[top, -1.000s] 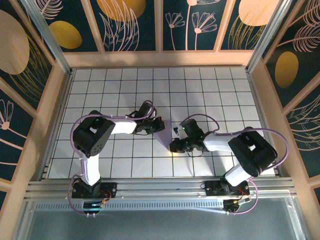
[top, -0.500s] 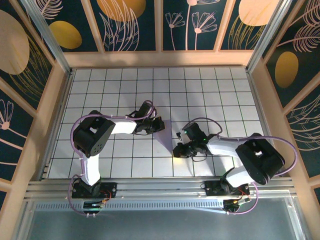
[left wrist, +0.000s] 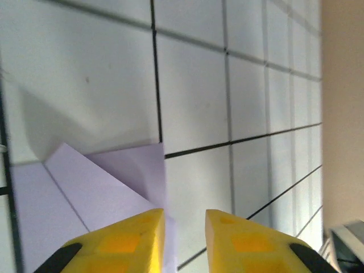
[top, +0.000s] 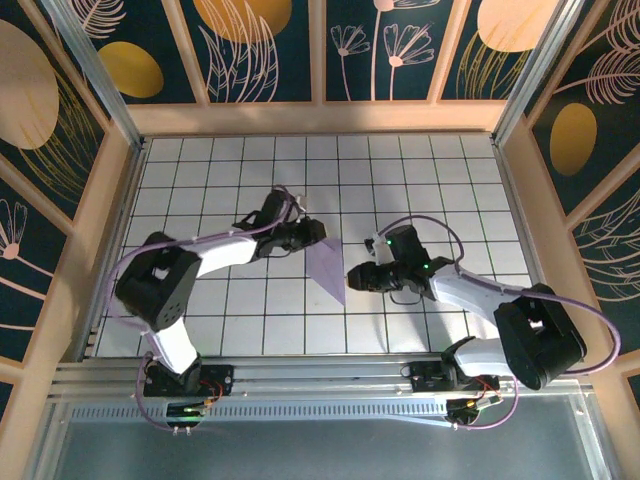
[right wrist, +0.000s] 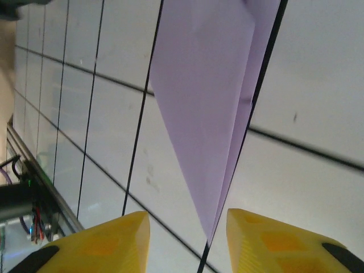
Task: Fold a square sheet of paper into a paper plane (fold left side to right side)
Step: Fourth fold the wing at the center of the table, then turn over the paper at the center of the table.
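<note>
Both grippers have released and drawn back from the paper plane (top: 326, 262), now lying flat on the table (top: 250, 330) between them. The right gripper (top: 352, 277) sits beside its near tip, jaws apart. The left gripper (top: 308, 232) sits beside its far corner, likewise apart. Unpressed, the springy folds could reopen.

No legible text, apparently.

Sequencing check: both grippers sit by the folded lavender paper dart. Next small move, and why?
Probably retract both arms upward: the lavender pointed paper plane lies flat on the tiled table, and the left gripper and right gripper stand open, clamping nothing.
</note>
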